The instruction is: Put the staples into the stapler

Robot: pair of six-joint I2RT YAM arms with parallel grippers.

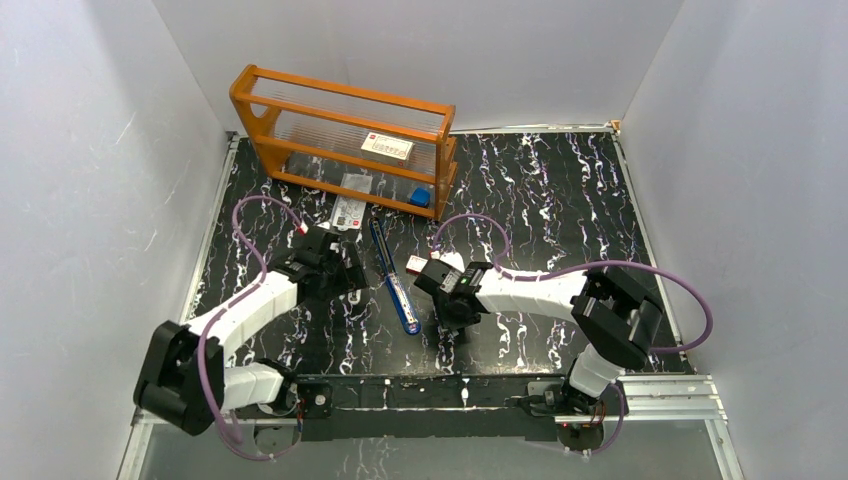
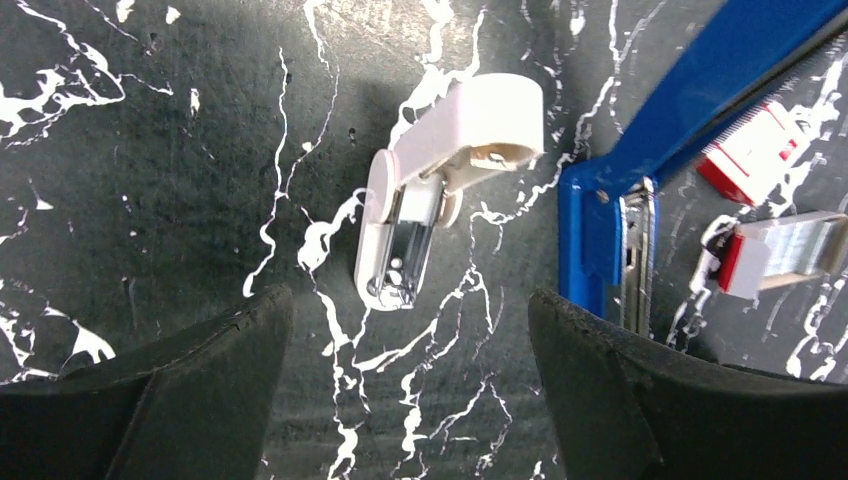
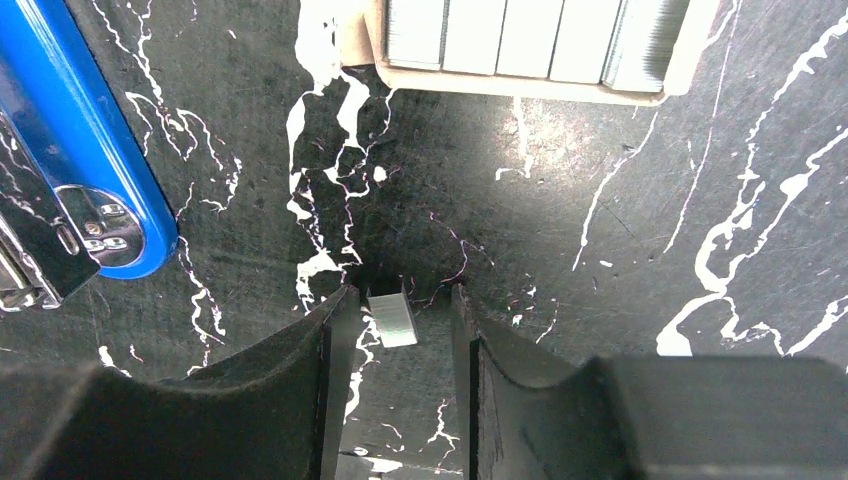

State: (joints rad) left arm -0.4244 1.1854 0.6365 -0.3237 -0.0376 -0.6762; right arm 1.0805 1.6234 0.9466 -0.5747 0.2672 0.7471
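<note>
Overhead, we saw the blue stapler [image 1: 392, 275] opened out long on the marbled table [image 1: 560, 200], between the two arms; the left gripper [image 2: 408, 340] sat at its 9 o'clock and the right gripper [image 3: 398, 345] at its 3 o'clock; the orange rack [image 1: 345, 95] stood off at 12 o'clock. From the right wrist, the staples [image 3: 520, 35] sat side by side in their pale tray [image 3: 500, 85] at 12 o'clock from the fingers, with the stapler's blue end at 10 o'clock; one short strip [image 3: 392, 318] sat between those fingers, which were only narrowly parted with a sliver of gap on each side, so not pinching it as far as we could tell. The left gripper was spread wide with nothing in it; a small white gadget [image 2: 440, 190] lay at its 12 o'clock, and the red-and-white box [image 2: 752, 152] at 2 o'clock, past the stapler.
</note>
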